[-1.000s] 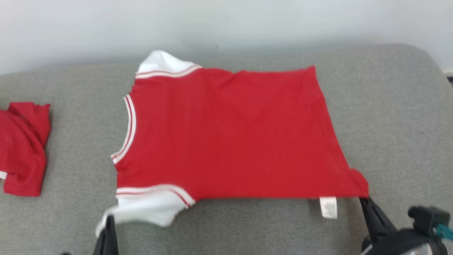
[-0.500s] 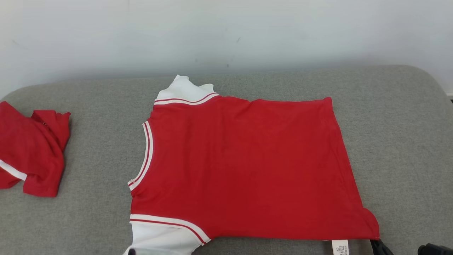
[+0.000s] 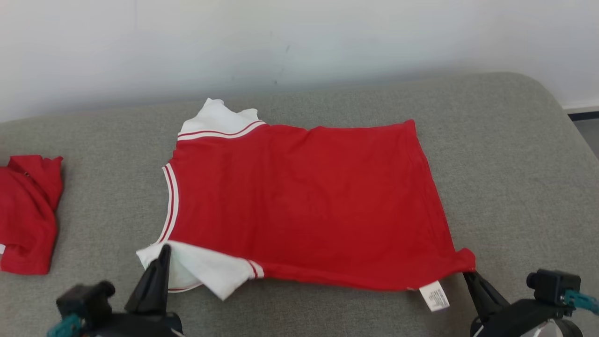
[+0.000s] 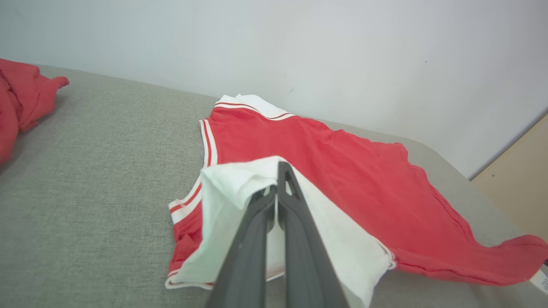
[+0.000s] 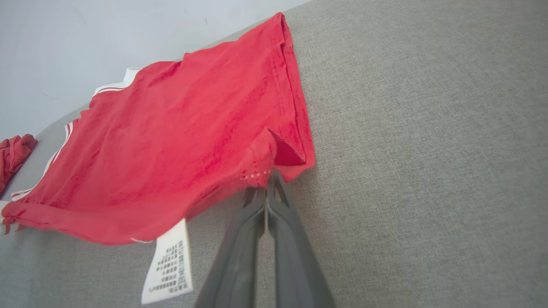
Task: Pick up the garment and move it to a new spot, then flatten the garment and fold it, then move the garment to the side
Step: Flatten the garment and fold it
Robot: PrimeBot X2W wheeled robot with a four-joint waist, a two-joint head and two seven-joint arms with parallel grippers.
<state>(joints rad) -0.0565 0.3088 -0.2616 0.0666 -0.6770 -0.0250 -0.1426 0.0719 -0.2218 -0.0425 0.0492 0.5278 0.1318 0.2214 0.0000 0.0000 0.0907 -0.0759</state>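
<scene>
Grey upholstered surface (image 3: 514, 154) spans the workspace in front of a pale wall (image 3: 299, 37). You will find the garment (image 3: 304, 201), a red top with white sleeves, spread flat near the middle of that surface, neckline toward the robot's left and bottom hem toward its right. Locate the left gripper (image 3: 164, 250) rising from the lower left of the head view, its fingers angled forward and slightly right, with the tips at the near sleeve (image 3: 210, 274). In the left wrist view you see both fingers pressed together with white sleeve fabric clamped between them. The sleeve is raised off the surface and drapes over the fingertips. Locate the right gripper (image 3: 468, 276) entering from the lower right, fingers leaning forward and to the left, tips at the near hem corner (image 3: 463, 260). In the right wrist view its fingers are closed against each other with that corner bunched and lifted at the tips. The corner appears to be pinched between them, though fabric hides the contact itself. A white care label (image 3: 434, 296) hangs from the near edge, just beside the right gripper. A crumpled red cloth (image 3: 25, 215) lies at the far left, well apart from the garment.
</scene>
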